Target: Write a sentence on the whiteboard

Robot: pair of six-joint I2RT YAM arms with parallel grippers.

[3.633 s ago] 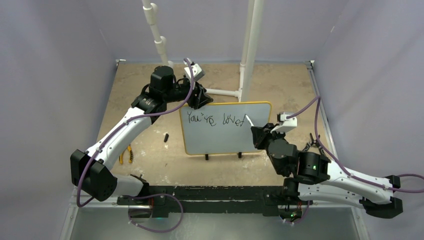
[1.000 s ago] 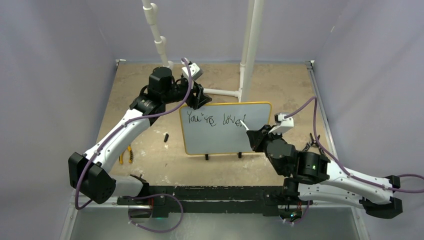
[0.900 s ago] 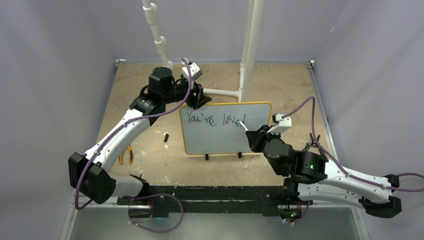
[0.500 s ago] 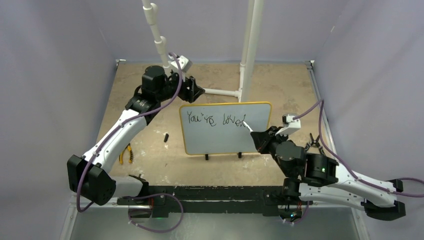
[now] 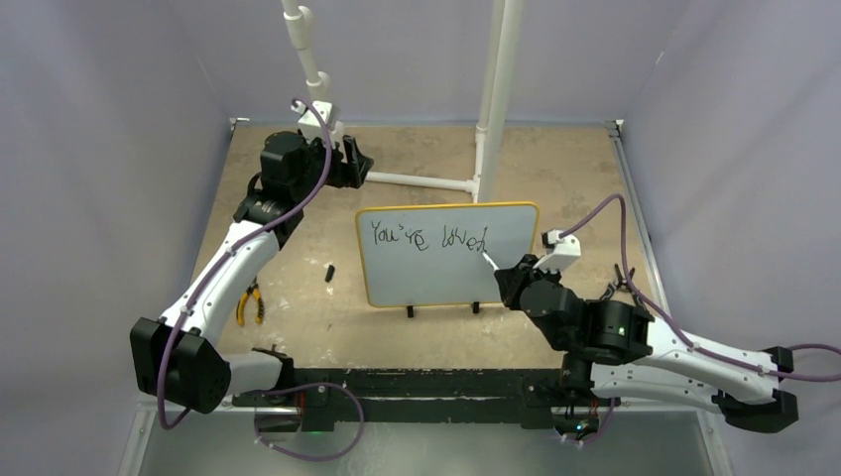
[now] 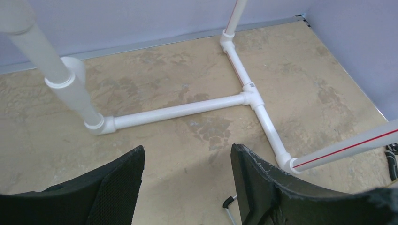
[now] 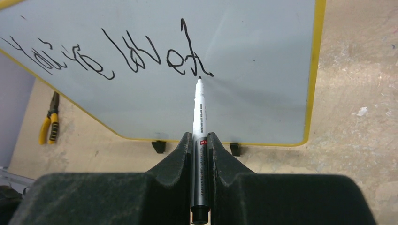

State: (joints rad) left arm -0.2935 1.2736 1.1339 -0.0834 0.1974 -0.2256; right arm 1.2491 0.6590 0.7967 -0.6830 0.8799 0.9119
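The whiteboard [image 5: 446,273], pale with a yellow frame and two black feet, stands upright mid-table. The sentence [image 5: 426,238] on it is one line of black script reading "You're loved"; it also shows in the right wrist view [image 7: 117,56]. My right gripper [image 5: 508,280] [image 7: 199,137] is shut on a grey marker [image 7: 199,117] [image 5: 490,261]. The marker's tip sits at the board [image 7: 263,93] just under the last letter. My left gripper [image 5: 361,165] [image 6: 187,154] is open and empty, behind and left of the board, not touching it.
A white pipe frame [image 5: 496,99] [image 6: 178,110] stands behind the board. Yellow-handled pliers [image 5: 248,302] [image 7: 49,124] lie at the left, and a small black cap [image 5: 329,271] lies left of the board. Purple walls enclose the table.
My left gripper has moved away from the board's top left corner and pulled back to the left. My right gripper has finished the last letter and lowered the marker tip slightly.
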